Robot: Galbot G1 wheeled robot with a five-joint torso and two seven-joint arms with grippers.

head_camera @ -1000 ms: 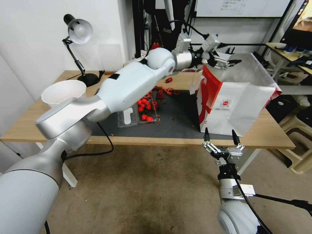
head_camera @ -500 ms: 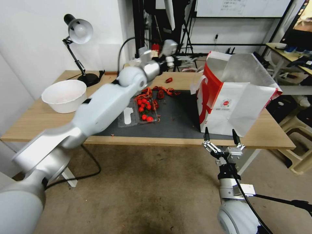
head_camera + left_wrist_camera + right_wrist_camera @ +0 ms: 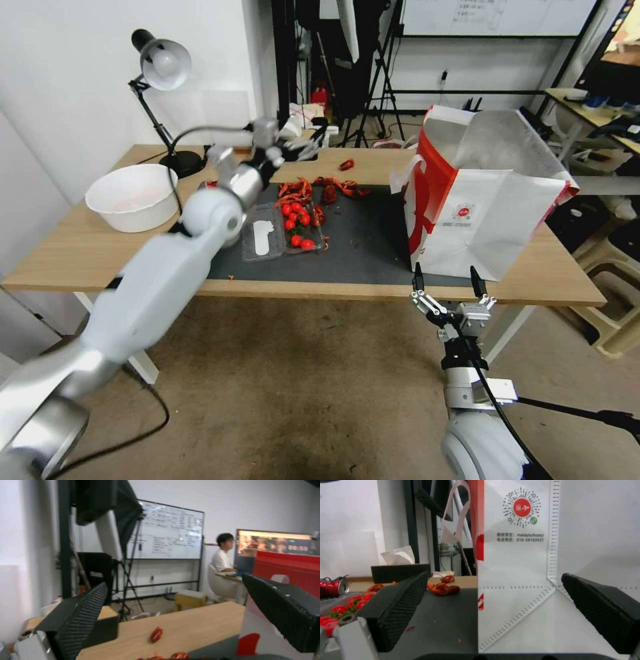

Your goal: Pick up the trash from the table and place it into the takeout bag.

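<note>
The takeout bag [image 3: 490,200] stands upright on the table [image 3: 80,247], mouth facing up, its long side running toward the table's far edge. The left gripper [image 3: 303,147] hovers over the far side of the table, jaws spread wide and empty; red trash scraps [image 3: 330,188] lie below and just ahead of them. The right gripper [image 3: 447,283] waits at the table's near edge, jaws wide, with the bag's logo face straight ahead between them.

A white wall [image 3: 67,80] backs a black desk lamp [image 3: 160,100], with a whiteboard [image 3: 166,532] on a stand, black tripods [image 3: 373,100] and a brown floor [image 3: 300,387].
</note>
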